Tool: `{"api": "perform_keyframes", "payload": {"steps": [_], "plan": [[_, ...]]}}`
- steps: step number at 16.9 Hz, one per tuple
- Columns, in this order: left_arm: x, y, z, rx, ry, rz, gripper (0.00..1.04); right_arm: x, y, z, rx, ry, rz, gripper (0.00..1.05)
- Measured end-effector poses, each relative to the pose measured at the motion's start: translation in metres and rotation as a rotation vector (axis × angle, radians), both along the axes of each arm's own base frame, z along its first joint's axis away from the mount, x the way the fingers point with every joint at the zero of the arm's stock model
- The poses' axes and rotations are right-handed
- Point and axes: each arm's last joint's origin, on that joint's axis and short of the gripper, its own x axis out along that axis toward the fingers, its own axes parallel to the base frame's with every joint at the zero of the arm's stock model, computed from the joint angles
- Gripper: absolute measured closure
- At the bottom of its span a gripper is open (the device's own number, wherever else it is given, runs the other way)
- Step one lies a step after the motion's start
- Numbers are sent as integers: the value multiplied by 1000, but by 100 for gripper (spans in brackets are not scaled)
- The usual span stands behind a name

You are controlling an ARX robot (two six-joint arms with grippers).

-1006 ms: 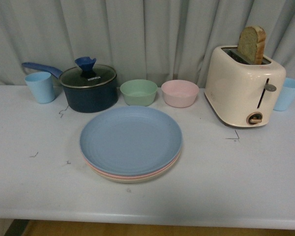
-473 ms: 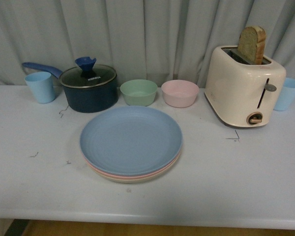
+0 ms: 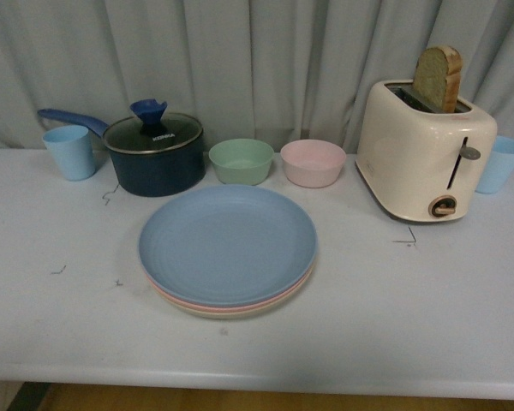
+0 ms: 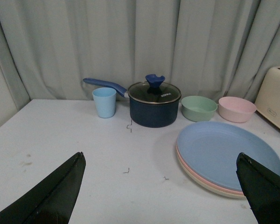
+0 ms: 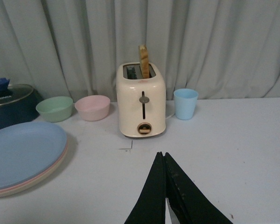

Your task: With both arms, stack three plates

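Looks like the stacking is basically done, all three plates in one pile.

Front view: blue plate [image 3: 228,242] tops the pink plate [image 3: 173,300] and beige plate [image 3: 212,313], center frame, no arms visible. Left wrist: left gripper [image 4: 161,191] gapes wide, empty, pile at right. Right wrist: right gripper [image 5: 165,161] looks pinched closed on nothing, pile at lower left.
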Motion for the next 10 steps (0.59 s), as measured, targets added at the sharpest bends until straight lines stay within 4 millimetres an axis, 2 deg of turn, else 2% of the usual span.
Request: {"api": "perform_keyframes", "payload": {"steps": [3,4,7,10], "plan": [[0,0,0,0,1,0,7,0,0,1,-2,-8,0,101],[0,0,0,0,1,0,7,0,0,1,-2,-8,0,88],[0,0,0,0,1,0,7,0,0,1,-2,-8,0,77],[0,0,0,0,1,0,7,0,0,1,-2,-8,0,62]]}}
